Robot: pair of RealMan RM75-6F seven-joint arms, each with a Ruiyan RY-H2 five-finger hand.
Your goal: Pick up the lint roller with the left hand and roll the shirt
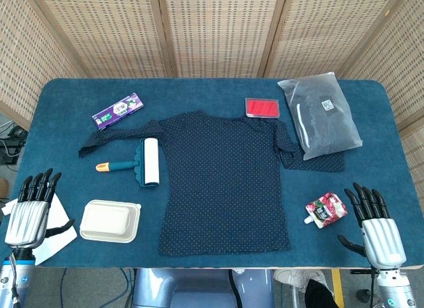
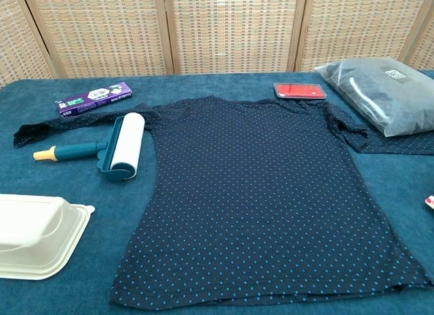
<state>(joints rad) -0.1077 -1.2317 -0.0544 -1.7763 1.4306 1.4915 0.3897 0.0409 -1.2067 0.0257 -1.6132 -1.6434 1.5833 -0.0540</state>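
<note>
surface: a table under a deep blue cloth, filling most of the head view, with woven cane screens behind it.
shirt: a dark navy long-sleeved shirt with small blue dots lies flat in the middle of the frame, collar toward the top, hem toward the lower edge; one sleeve runs to the left, the other to the right under the grey bag.
lint roller: a lint roller with a white sticky drum, teal frame and handle and an orange end cap lies left of centre, its drum just at the shirt's left side below the left sleeve, handle pointing toward the left edge of the frame; nothing holds it.
my left hand: my silver and black left hand sits at the lower left corner, fingers straight and apart, holding nothing, well apart from the lint roller.
my right hand: my right hand sits at the lower right corner, fingers spread, empty.
other things: a purple flat box at upper left; a red flat case at the shirt's collar; a grey plastic bag of dark stuff at upper right; a cream lidded food box at lower left; a red and white spouted pouch just beside my right hand; white paper by my left hand.
</note>
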